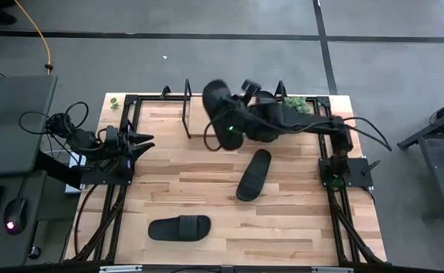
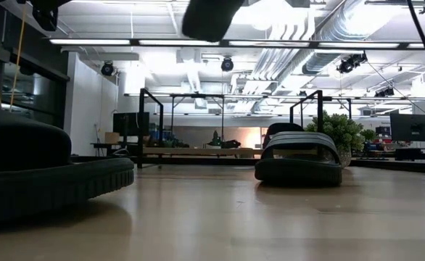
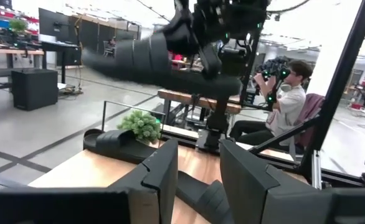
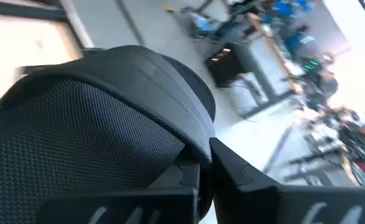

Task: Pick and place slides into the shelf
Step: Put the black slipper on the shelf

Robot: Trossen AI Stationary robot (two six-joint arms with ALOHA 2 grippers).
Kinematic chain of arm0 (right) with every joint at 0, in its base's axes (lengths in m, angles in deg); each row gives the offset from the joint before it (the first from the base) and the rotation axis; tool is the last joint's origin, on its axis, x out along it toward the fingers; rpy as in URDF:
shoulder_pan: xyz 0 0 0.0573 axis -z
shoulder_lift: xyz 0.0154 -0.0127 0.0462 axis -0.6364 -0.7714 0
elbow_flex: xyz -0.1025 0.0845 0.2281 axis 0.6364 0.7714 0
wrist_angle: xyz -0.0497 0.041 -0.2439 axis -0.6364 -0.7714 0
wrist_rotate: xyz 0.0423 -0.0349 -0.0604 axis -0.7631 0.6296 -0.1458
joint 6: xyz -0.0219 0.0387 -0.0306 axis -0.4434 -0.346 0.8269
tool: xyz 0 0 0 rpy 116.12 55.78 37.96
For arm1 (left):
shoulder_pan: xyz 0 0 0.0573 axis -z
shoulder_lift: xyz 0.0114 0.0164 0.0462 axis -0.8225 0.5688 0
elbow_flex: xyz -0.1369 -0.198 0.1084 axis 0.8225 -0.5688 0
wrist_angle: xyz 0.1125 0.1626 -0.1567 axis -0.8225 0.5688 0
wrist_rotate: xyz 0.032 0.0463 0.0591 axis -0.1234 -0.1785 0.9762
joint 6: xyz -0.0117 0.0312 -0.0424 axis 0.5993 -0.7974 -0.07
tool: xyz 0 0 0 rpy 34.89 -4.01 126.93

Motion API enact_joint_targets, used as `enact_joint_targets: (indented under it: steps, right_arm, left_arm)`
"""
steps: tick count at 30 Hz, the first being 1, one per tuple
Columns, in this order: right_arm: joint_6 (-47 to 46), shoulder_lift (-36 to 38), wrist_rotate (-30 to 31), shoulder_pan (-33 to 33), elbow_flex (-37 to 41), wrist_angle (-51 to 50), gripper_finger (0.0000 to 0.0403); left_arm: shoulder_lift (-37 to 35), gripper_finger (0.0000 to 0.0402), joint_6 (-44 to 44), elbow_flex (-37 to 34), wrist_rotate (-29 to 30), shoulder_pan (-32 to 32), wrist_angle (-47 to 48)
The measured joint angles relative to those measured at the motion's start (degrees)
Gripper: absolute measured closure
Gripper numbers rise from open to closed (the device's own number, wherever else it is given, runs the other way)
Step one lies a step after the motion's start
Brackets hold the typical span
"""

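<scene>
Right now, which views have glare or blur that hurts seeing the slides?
Low view: bright ceiling lights wash the background, and the near slide is a dark, soft mass. Right wrist view: the room is streaked with blur; the held slide fills about the left half of the frame, in the right hand. Left wrist view: the raised slide is blurred. High view: evenly lit, clear.

No text, label, brand, number or sign can be read in any of the views. The matte black slip-on sandals (image 1: 253,174) show plain straps and soles with no lettering, and the light wooden tabletop (image 1: 207,197) carries no markings. The screens and equipment in the room beyond the table are too small and blurred to make out any writing.
</scene>
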Motion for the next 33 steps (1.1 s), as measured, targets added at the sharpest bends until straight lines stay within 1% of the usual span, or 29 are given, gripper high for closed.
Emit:
enact_joint_targets:
  steps: [3,9,11,16,19,23,27,33]
  right_arm:
    - [0.9,1.8,3.7,1.6,0.1,0.6,0.0402]
    - [0.2,3.2,2.5,6.6,0.1,1.6,0.0402]
    - [-0.8,3.2,0.9,8.9,0.1,1.4,0.0402]
    - [-4.3,2.6,-8.6,15.0,0.2,1.4,0.0402]
    - [-4.7,2.3,-9.3,17.5,0.2,1.0,0.0402]
    - [-4.9,1.6,-9.2,19.0,0.6,0.5,0.0402]
    - [-5.0,1.6,-8.8,19.3,3.3,1.7,0.0402]
    - [-5.3,1.6,-7.6,19.7,10.6,4.2,0.0402]
  left_arm:
    - [0.0,0.0296,0.0,0.0,0.4,0.0,0.0]
    - [0.0,0.0296,0.0,0.0,0.4,0.0,0.0]
    - [0.0,0.0296,0.0,0.0,0.4,0.0,0.0]
    - [0.0,0.0296,0.0,0.0,0.4,0.0,0.1]
    - [0.0,0.0296,0.0,0.0,0.4,0.0,0.1]
    - [0.0,0.0296,0.0,0.0,0.4,0.0,0.2]
    - [0.0,0.0296,0.0,0.0,0.4,0.0,0.3]
    - [0.0,0.0296,0.0,0.0,0.4,0.0,0.4]
